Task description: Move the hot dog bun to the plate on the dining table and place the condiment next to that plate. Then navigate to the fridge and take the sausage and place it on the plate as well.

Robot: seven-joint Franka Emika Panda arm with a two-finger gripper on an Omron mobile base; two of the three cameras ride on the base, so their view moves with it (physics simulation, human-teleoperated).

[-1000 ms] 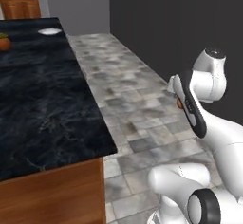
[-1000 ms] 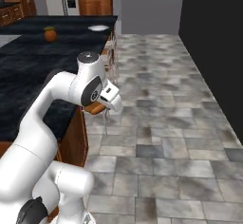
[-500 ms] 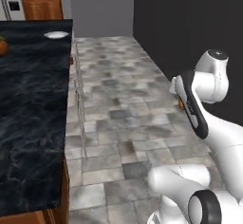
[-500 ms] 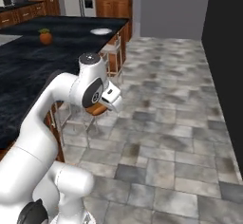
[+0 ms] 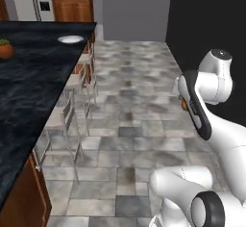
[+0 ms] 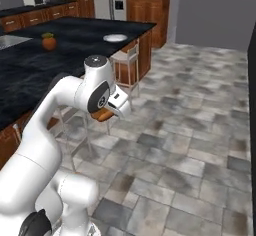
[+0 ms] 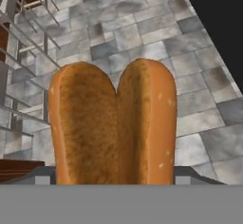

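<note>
Near the far edge of the dining table (image 5: 33, 86) sits the plate (image 5: 70, 39), nothing on it. Gripper (image 6: 111, 113) pinches the hot dog bun (image 7: 114, 123).

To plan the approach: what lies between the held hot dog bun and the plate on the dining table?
In the right base view, a chair at the dining table's edge lies between the hot dog bun and the plate.

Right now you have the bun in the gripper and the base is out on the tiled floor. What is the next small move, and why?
Probably drive on along the dining table toward the plate at its far end. The hot dog bun sits held in the gripper, out over the floor beside the stools, so the plate looks too far to reach from here.
</note>
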